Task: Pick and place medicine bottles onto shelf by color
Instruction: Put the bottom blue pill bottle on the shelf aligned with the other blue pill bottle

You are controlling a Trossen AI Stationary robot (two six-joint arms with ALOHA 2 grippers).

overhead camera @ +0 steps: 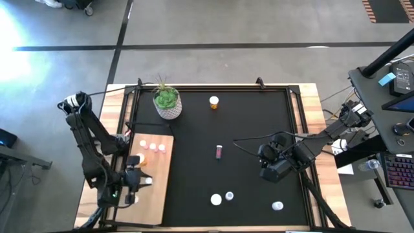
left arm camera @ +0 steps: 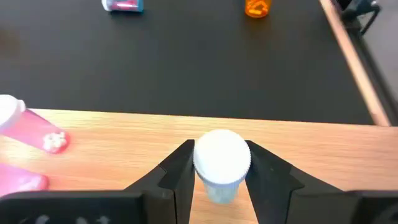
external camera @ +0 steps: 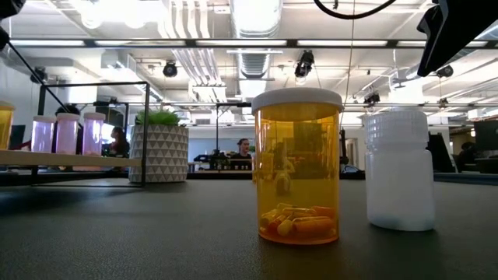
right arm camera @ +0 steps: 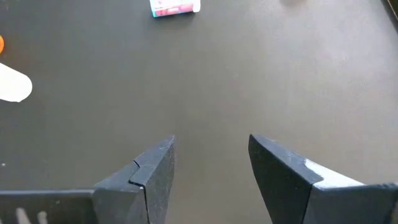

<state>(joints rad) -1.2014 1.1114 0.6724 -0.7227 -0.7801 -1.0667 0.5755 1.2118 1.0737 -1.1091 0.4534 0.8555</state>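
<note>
The light-wood shelf (overhead camera: 155, 188) lies on the table's left side. Three pink bottles (overhead camera: 153, 147) stand at its far end, with an orange one (overhead camera: 137, 160) beside them. My left gripper (overhead camera: 143, 182) is over the shelf's middle, shut on a white-capped clear bottle (left arm camera: 222, 163). My right gripper (overhead camera: 272, 167) hangs open and empty over the black mat (overhead camera: 246, 129) on the right; it also shows in the right wrist view (right arm camera: 211, 168). On the mat are two orange bottles (overhead camera: 213, 101), a maroon bottle lying on its side (overhead camera: 219, 151), and two white ones (overhead camera: 215, 199) (overhead camera: 228, 195) (overhead camera: 277, 206). My left gripper pinches the bottle by its white cap (left arm camera: 242, 163), one finger (left arm camera: 180, 168) on each side. The fingers come slanting down from the table's near-left side. The bottle is upright over the shelf; whether its base rests on the wood, I cannot tell.
A white speckled pot with a green plant (overhead camera: 167, 102) stands on the mat just beyond the shelf's far end. In the low view an orange bottle (external camera: 298, 167) and a white bottle (external camera: 399, 171) stand close to the camera. The wooden table rim (overhead camera: 310, 123) frames the mat.
</note>
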